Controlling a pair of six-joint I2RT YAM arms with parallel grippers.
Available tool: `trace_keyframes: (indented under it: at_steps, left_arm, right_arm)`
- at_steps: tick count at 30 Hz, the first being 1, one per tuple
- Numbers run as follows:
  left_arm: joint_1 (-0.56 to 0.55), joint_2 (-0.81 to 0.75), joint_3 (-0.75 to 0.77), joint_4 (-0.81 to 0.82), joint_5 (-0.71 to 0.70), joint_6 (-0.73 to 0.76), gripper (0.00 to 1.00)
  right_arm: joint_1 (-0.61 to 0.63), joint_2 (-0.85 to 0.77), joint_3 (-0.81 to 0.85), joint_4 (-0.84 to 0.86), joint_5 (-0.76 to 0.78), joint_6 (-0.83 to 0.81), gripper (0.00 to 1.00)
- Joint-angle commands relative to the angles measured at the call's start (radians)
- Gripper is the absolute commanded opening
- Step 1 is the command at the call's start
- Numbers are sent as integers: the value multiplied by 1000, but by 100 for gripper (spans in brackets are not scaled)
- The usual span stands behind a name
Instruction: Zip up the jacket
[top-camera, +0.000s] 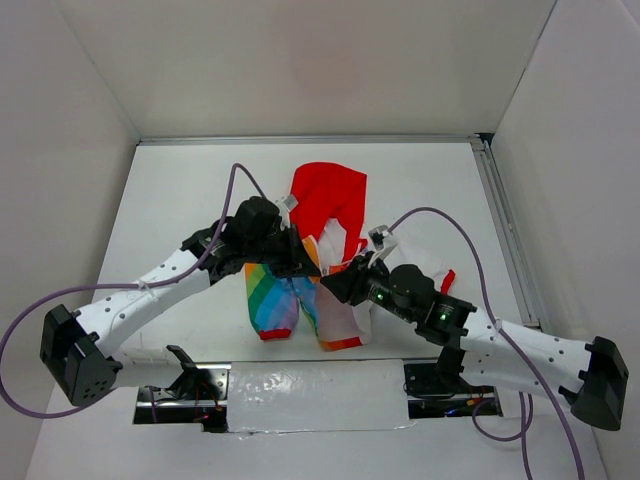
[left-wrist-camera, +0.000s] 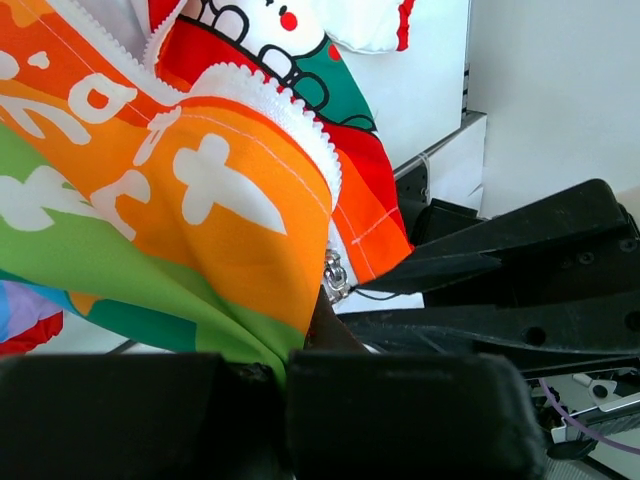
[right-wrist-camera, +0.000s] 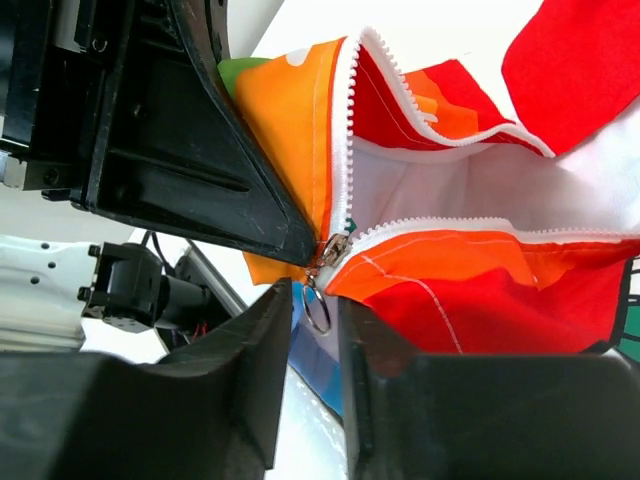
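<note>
1. The jacket (top-camera: 272, 298) lies mid-table (top-camera: 180, 190), with its hem toward the arm bases and its red hood (top-camera: 325, 195) pointing away. Its middle is bunched up between the two grippers.
2. The left gripper (left-wrist-camera: 285, 385) is clenched on the orange-and-green front cloth just beside the slider (right-wrist-camera: 335, 248). This grip probably anchors the cloth, so the zip has something to pull against.
3. The right gripper (right-wrist-camera: 315, 325) comes in from the opposite side. Its fingers are almost together and the pull ring (right-wrist-camera: 318, 312) hangs in the narrow gap between them. I cannot tell whether they pinch the ring or only bracket it.
4. The two grippers sit nearly tip to tip at the slider. That suits the job: one holds, the other draws along the teeth.
5. Past the slider, the two white rows of teeth (right-wrist-camera: 420, 140) split wide apart and bare the white lining (right-wrist-camera: 480, 190). That stretch is not yet closed. Cloth and fingers hide what lies on the slider's other side, so I cannot tell how much is already zipped.
6. The front is striped orange, green and red, with blue and purple nearer the hem, and it carries white cross-like marks.
7. A cartoon print (left-wrist-camera: 260, 40) shows on the far panel in the left wrist view.
8. The cloth looks thin and soft and creases freely, so it may fold into the slider's path unless it is kept stretched.
</note>
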Motion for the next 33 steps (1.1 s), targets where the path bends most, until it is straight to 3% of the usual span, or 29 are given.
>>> trace_keyframes:
  at_steps: [1, 7, 10, 11, 21, 28, 33]
  left_arm:
    - [-3, -33, -1, 48, 11, -2, 0]
    - [-3, -38, -2, 46, 0, -5, 0]
    - [-4, -39, -4, 37, -10, -8, 0]
    - [-4, -39, -4, 37, -26, -5, 0]
    - [-36, -30, -9, 16, -78, 15, 0]
    - [-62, -79, -68, 54, -118, 47, 0]
    - [-79, -137, -134, 172, -73, 128, 0]
  right_arm:
    - [-10, -6, 5, 84, -65, 11, 30]
    - [-10, 8, 25, 41, -70, 28, 20]
    - [-10, 11, 48, 0, -76, 65, 11]
    - [-10, 13, 57, -22, -73, 84, 0]
    - [-105, 55, 194, -232, -230, 256, 0]
    - [-280, 97, 231, -298, -552, 333, 0]
    - [-334, 149, 263, -293, -744, 370, 0]
